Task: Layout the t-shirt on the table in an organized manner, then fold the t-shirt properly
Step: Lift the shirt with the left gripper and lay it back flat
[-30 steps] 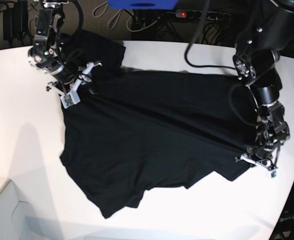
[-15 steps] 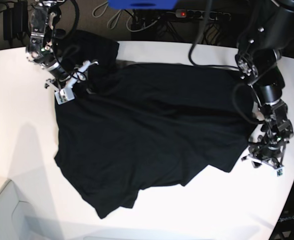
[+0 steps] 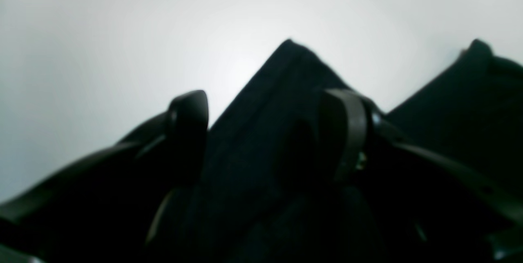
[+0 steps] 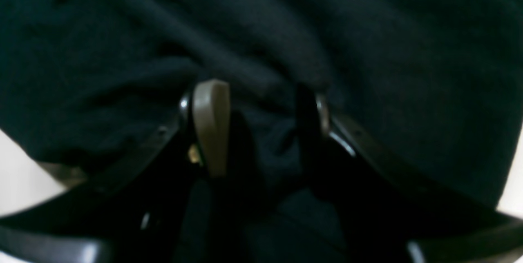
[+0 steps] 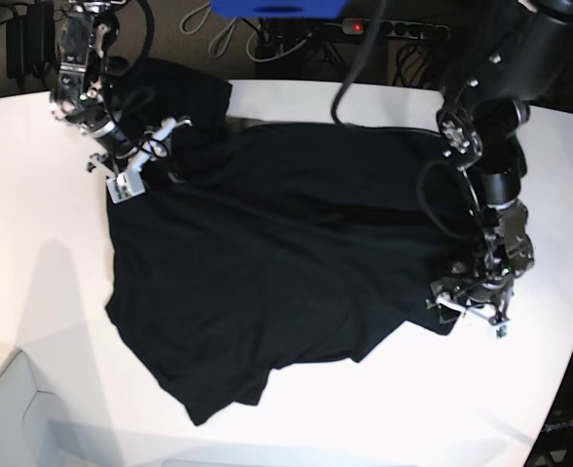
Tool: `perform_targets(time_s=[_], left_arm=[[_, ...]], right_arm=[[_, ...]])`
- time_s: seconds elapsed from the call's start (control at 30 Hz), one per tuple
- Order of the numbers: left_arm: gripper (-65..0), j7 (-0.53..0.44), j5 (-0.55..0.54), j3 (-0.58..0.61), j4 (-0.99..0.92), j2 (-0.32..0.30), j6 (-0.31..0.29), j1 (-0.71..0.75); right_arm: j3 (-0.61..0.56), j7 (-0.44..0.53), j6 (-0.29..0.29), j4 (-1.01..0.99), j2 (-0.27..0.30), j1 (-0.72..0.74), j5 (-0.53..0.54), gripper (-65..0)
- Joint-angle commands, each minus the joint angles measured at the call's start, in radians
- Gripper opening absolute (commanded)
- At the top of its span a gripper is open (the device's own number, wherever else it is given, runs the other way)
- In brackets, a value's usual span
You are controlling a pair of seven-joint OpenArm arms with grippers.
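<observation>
The black t-shirt (image 5: pixel 286 253) lies loosely spread and wrinkled across the white table (image 5: pixel 33 195), plain side showing. At its upper left corner my right gripper (image 5: pixel 155 146) is half open around a bunched fold of the cloth; the right wrist view shows the fabric (image 4: pixel 265 42) lying between the fingers (image 4: pixel 210 124). My left gripper (image 5: pixel 466 304) sits low at the shirt's right edge. In the left wrist view a pointed corner of the cloth (image 3: pixel 282 91) lies loose between its widely parted fingers (image 3: pixel 190 110), so this gripper is open.
A power strip with a red light (image 5: pixel 393 29) and cables lie behind the table's far edge. A blue object (image 5: pixel 276 8) hangs at the top. A white box (image 5: pixel 14 418) stands at the bottom left. The table's curved edge runs close to the left arm.
My left gripper has opened, let go of the shirt's right edge and shifted inward. The cloth, stretched taut before, has gone slack. The right gripper barely moved.
</observation>
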Motion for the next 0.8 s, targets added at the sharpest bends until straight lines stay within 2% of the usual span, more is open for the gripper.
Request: perform_targets(time_s=[0.0,0.13,0.2,0.4,0.57,0.77], left_arm=[[-23.8,-0.002,-0.017,0.002,-0.013,-0.009,-0.003,-0.048],[-23.9,-0.074,-0.01,0.002,-0.079,-0.026,-0.003,-0.049],[-28.2,-0.081,-0.01,0.003,-0.091,-0.032,-0.003,-0.048],[-64.9,-0.091,-0.015,0.0,-0.09,-0.037,-0.001,-0.048],[-65.0,-0.084,-0.018,-0.006,-0.06,-0.037,-0.001,-0.057],[-65.0,-0.083,-0.018,-0.008,0.159,-0.025,-0.001,-0.058]], right_arm=[[0.006,-0.282,-0.059,-0.052,0.011,-0.042,-0.173,-40.2],[0.006,-0.282,-0.059,-0.052,0.013,-0.04,-0.173,-40.2],[0.006,-0.282,-0.059,-0.052,0.013,-0.039,-0.173,-40.2],[0.006,-0.282,-0.059,-0.053,0.013,-0.036,-0.173,-40.2],[0.006,-0.282,-0.057,-0.055,0.013,-0.033,-0.173,-40.2],[0.006,-0.282,-0.057,-0.056,0.013,-0.031,-0.173,-40.2]])
